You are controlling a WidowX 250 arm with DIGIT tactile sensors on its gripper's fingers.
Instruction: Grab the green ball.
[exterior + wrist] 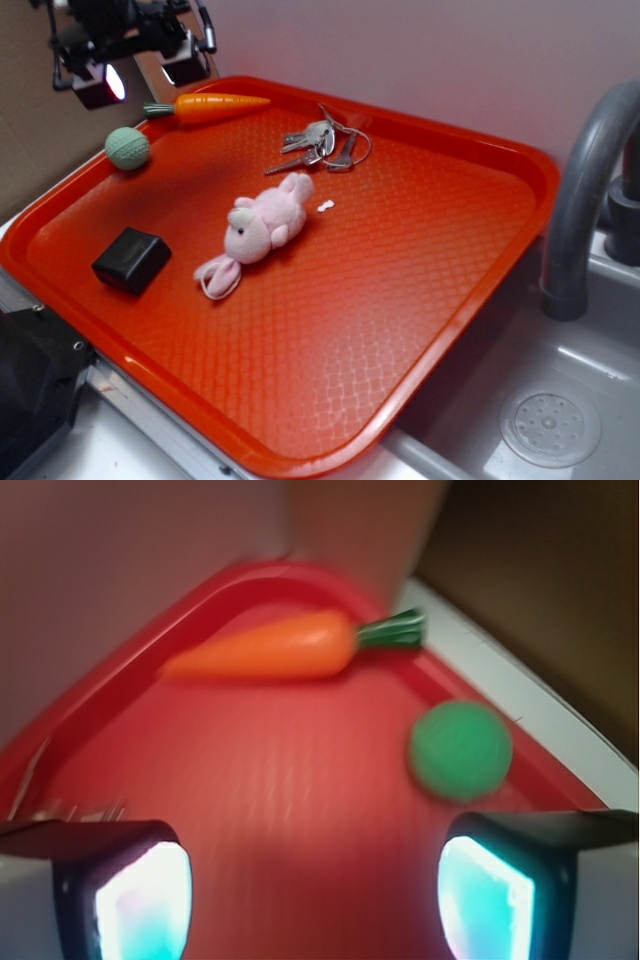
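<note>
The green ball [127, 147] is small, pale mint and ribbed, and lies on the red tray [420, 300] near its far left rim. In the wrist view the ball [461, 750] lies just ahead of the right finger, off to the right of the gap. My gripper [142, 76] hangs above the tray's far left corner, above and behind the ball, open and empty. Its lit pads [492, 900] stand wide apart in the wrist view, where the gripper [315, 900] frames bare tray.
An orange toy carrot [208, 105] lies by the far rim, also in the wrist view [270, 647]. Keys [320, 145], a pink plush [262, 228] and a black block [132, 260] lie on the tray. A grey faucet [580, 190] and sink stand at right.
</note>
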